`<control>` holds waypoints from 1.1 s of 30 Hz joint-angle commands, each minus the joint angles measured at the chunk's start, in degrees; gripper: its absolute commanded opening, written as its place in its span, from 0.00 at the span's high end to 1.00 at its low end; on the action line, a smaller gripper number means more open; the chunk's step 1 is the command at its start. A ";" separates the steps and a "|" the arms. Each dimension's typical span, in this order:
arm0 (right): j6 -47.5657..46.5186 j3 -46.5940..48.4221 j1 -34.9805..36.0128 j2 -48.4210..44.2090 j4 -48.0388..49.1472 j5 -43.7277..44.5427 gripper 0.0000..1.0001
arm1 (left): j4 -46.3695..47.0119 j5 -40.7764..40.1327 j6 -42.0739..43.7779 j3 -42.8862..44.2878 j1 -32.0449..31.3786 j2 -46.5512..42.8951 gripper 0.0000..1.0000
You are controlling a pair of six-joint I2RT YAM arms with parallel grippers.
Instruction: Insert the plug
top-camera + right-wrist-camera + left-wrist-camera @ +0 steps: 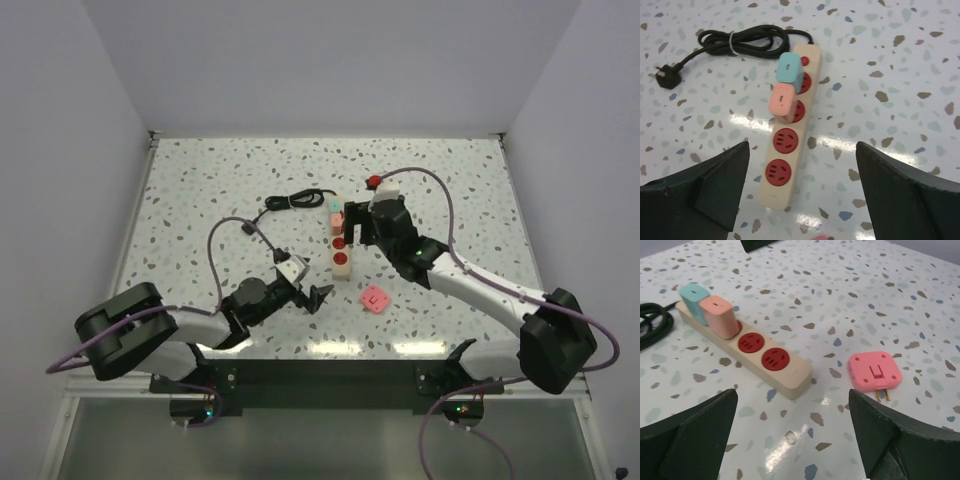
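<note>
A beige power strip (342, 258) with red sockets lies mid-table. A teal plug (789, 70) and a salmon-pink plug (782, 100) stand in its two far sockets; the two near sockets (778, 173) are bare. A flat pink square plug (875, 371) lies on the table to the right of the strip's near end, prongs folded out. My right gripper (802, 190) hangs open beside the strip's far half, holding nothing. My left gripper (792, 435) is open low over the table, just short of the strip's near end and the pink square plug.
The strip's black cable (740, 42) lies coiled at the far left with its plug (665, 79) on the table. White walls enclose the speckled table (200, 190) on three sides. The arms' purple cables (215, 250) loop above the table.
</note>
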 commanded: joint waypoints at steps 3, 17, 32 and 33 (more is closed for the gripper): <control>0.53 -6.17 -6.14 -8.04 -0.41 1.72 0.07 | 4.25 -4.34 0.67 9.19 -10.42 12.53 0.02; 0.44 -12.60 -9.83 -17.11 0.03 -0.56 0.02 | 1.45 -6.18 -2.67 24.67 -16.96 31.35 0.01; -0.09 -13.65 -10.36 -18.26 1.35 -2.50 0.02 | -5.84 -13.47 0.05 28.72 -19.95 36.98 0.00; 0.00 -13.65 -10.36 -18.34 1.35 -2.67 0.02 | -6.28 -13.65 0.49 28.89 -20.21 37.24 0.02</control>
